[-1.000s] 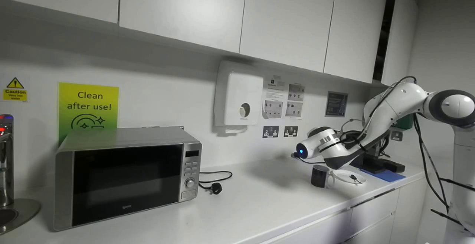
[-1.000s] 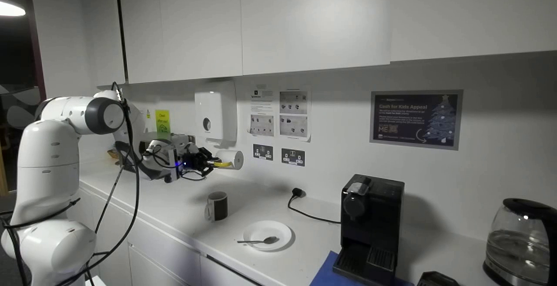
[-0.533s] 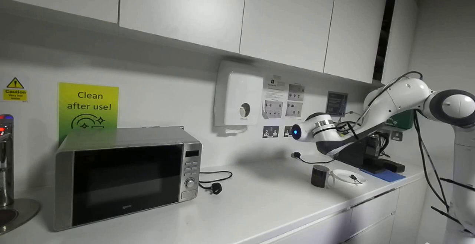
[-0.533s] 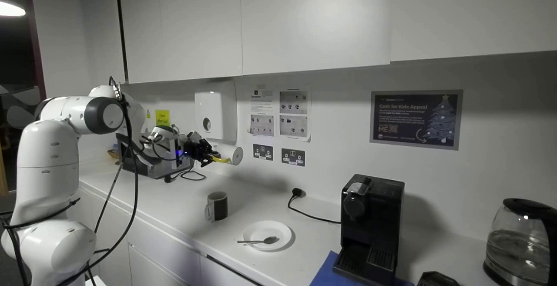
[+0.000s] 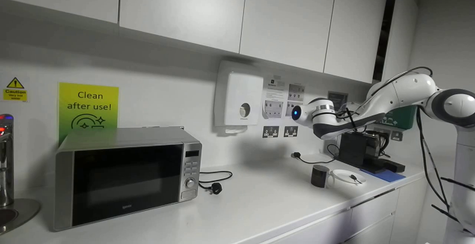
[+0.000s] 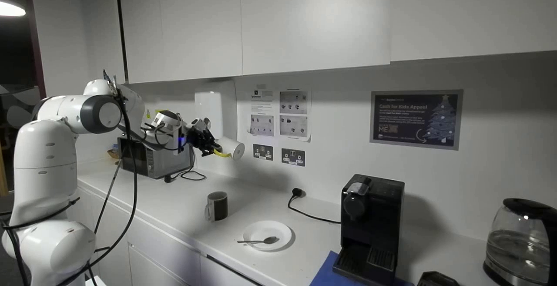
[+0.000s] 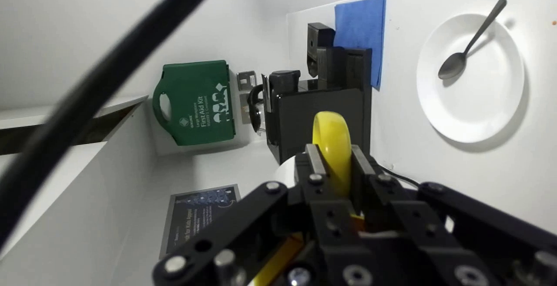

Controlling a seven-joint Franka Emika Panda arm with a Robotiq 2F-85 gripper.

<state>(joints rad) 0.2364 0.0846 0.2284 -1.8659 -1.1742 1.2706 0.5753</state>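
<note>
My gripper is shut on the yellow handle of a white mug, whose curved side shows just beyond the left finger. In an exterior view the white mug lies sideways in the air, its round end facing away from the gripper. The arm's wrist hides mug and fingers in an exterior view. Below on the counter stands a dark mug with a pale handle. Beside it is a white plate with a spoon resting across its rim.
A black coffee machine stands on a blue cloth, with a glass kettle farther along. A microwave occupies the other counter end. Wall cabinets overhang the counter; a towel dispenser hangs on the wall behind the gripper.
The arm has risen, lifting the white mug a little higher, and the gripper now tips slightly downward. The grip on the handle stays. Dark mug, plate and spoon have not moved.
</note>
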